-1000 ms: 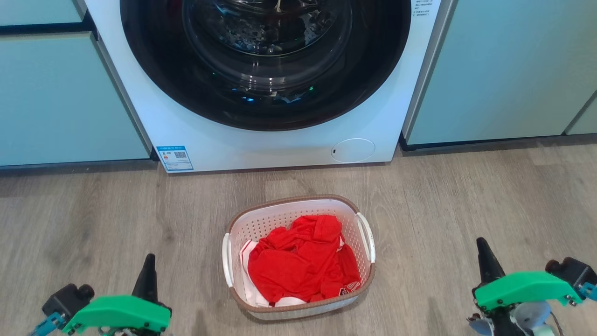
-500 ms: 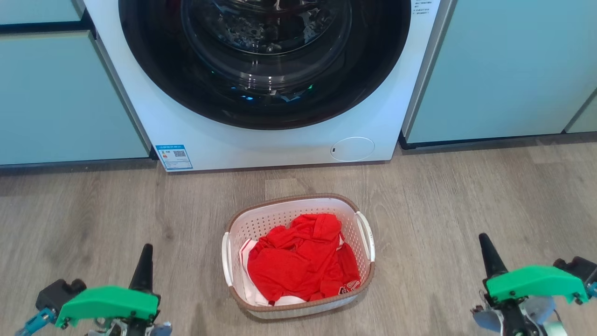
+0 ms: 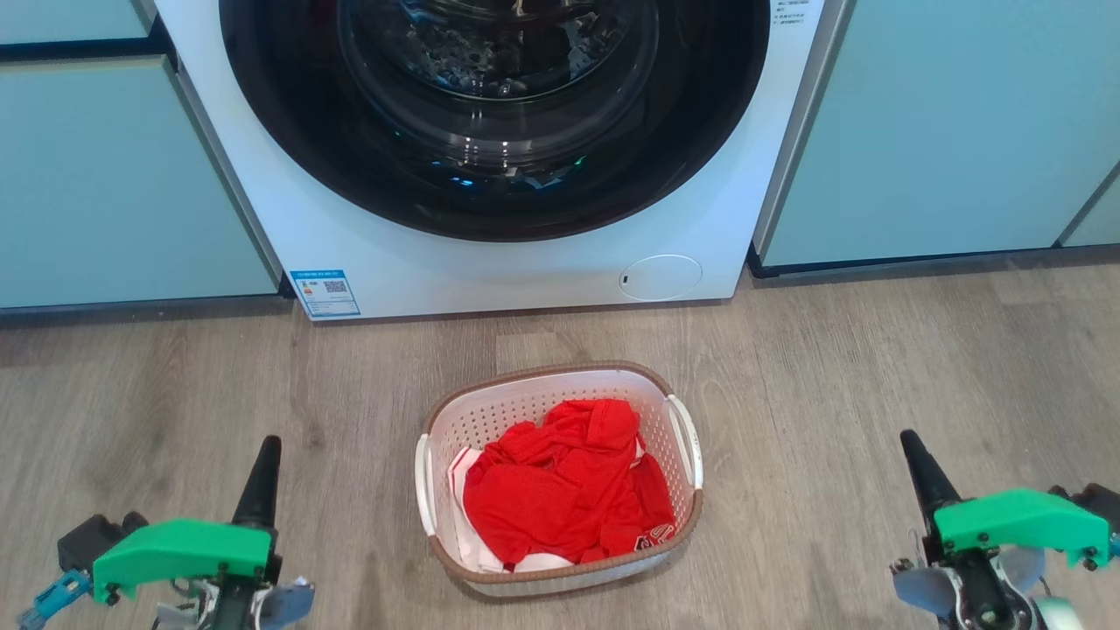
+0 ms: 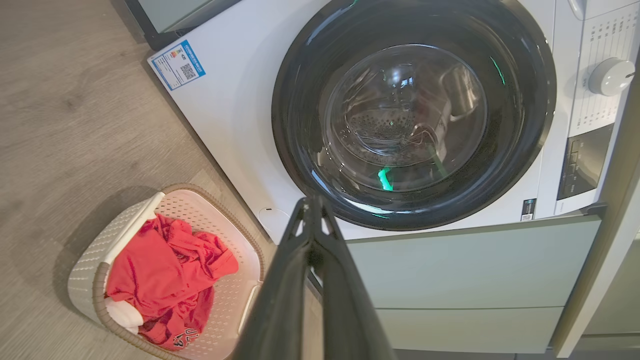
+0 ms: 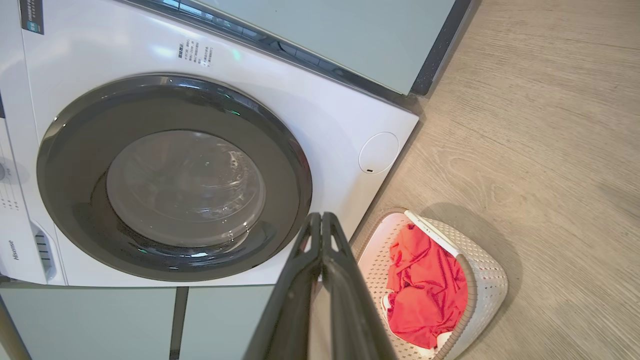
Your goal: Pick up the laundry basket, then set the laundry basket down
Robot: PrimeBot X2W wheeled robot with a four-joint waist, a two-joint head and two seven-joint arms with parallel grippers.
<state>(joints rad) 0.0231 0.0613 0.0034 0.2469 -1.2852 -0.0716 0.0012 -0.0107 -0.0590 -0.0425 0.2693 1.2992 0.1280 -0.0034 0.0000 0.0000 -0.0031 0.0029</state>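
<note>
The laundry basket [image 3: 685,512], white perforated plastic with a brown rim and two white side handles, stands on the wood floor before the washer and holds crumpled red clothes [image 3: 564,481]. My left gripper [image 3: 267,446] is shut, well off to the basket's left, fingertips together in the left wrist view [image 4: 311,202], where the laundry basket [image 4: 85,260] lies at the lower left. Far to the basket's right my right gripper [image 3: 910,440] is also shut, touching nothing; its tips meet in the right wrist view [image 5: 320,218], with the laundry basket [image 5: 487,280] at the lower right.
A white front-loading washer [image 3: 411,271] with a closed dark round door [image 3: 494,114] stands just behind the basket. Pale green cabinets [image 3: 114,184] flank it on both sides. Wood floor [image 3: 875,367] spreads left and right of the basket.
Both grippers have drifted outward, away from the basket, and slightly up the head view. The basket and clothes stay put apart from a slight camera shift.
</note>
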